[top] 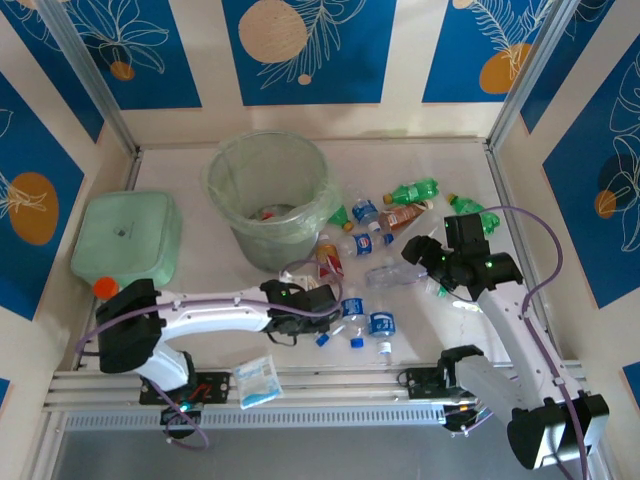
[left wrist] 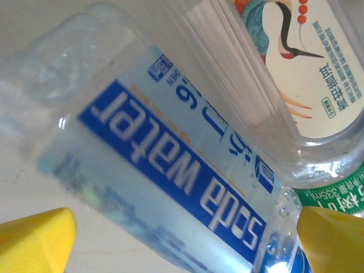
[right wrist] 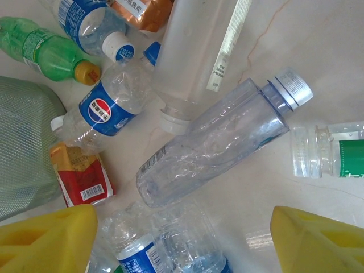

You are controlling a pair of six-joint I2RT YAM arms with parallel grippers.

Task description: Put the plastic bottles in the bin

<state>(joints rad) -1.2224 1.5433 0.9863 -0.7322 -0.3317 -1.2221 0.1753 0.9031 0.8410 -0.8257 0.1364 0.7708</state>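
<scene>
The space is enclosed on three sides by deep blue panels (top: 300, 50) printed with white line-drawn leaves and orange and tan discs, separated by cream strips (top: 403, 50). Slanted aluminium posts (top: 90, 85) are fixed at the far corners. A pale cream, faintly veined bench (top: 170, 165) is evenly lit, and a ribbed aluminium rail (top: 340, 392) is mounted along its near edge.

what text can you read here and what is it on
"soda water": blue label of the clear bottle, upside down.
Pepsi globe logo, "百事可乐": blue-label bottle.
Chinese print on the crane-label bottle and barcode digits on the red-label bottle: too small to read.
</scene>
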